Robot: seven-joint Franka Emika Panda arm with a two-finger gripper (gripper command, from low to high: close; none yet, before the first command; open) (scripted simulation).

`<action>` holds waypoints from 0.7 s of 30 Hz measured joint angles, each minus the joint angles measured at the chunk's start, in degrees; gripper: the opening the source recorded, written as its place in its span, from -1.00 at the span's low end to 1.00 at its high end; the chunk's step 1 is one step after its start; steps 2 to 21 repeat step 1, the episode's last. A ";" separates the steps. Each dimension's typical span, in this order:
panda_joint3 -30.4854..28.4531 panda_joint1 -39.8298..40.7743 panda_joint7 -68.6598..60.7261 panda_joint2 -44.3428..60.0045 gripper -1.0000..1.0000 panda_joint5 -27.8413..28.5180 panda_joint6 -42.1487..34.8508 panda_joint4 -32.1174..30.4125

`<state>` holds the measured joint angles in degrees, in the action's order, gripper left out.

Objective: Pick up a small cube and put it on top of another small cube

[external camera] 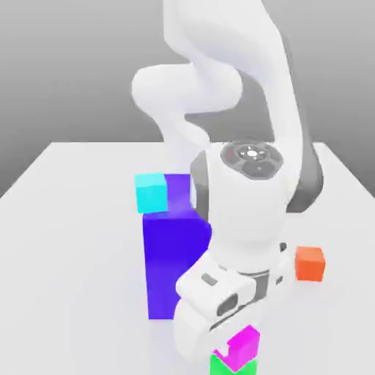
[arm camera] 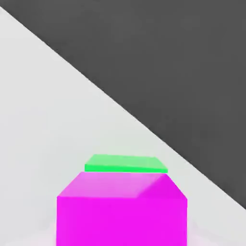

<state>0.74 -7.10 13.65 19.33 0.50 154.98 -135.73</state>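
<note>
Gripper [external camera: 233, 351] narrowed onto the magenta cube [external camera: 242, 347], judging by how the cube sits tilted at the hand's lower end, its slant matching the hand's. Cube's place: directly above or just in front of the green cube [external camera: 247, 368] in the exterior view, one lower corner overlapping it; whether the two touch, cannot tell. In the hand view the magenta block looms close with the green one partly behind it. Step in hand, as judged: lining up and levelling for the set-down. Main risk: the tilt. If the cube goes down as angled now, an edge or corner meets the green top first, and on release it probably tips and rolls off onto the table [external camera: 88, 293]. Second risk: sideways offset. Green top shows past the magenta in the hand view, so the centres may not agree; too little overlap would leave the upper cube overhanging and liable to fall. Third: pressing too low could shove or twist the green cube, since nothing seen braces it; letting go too high would let the magenta one bounce. A wrist correction made near contact might drag the lower cube along. Lesser hazard: the arm [external camera: 245, 198] stands near the blue-purple block [external camera: 176, 271], which bears the cyan cube [external camera: 151, 193]; a wide swing on retreat could knock that one down. Orange cube [external camera: 309, 264] lies well apart, low concern
</note>
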 joint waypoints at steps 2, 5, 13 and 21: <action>0.00 0.00 0.00 0.00 1.00 0.00 0.00 0.00; 0.00 0.00 0.00 0.00 1.00 0.00 0.00 0.00; 0.00 0.00 0.00 0.00 1.00 0.00 0.00 0.00; 0.00 0.00 0.00 0.00 1.00 0.00 0.00 0.00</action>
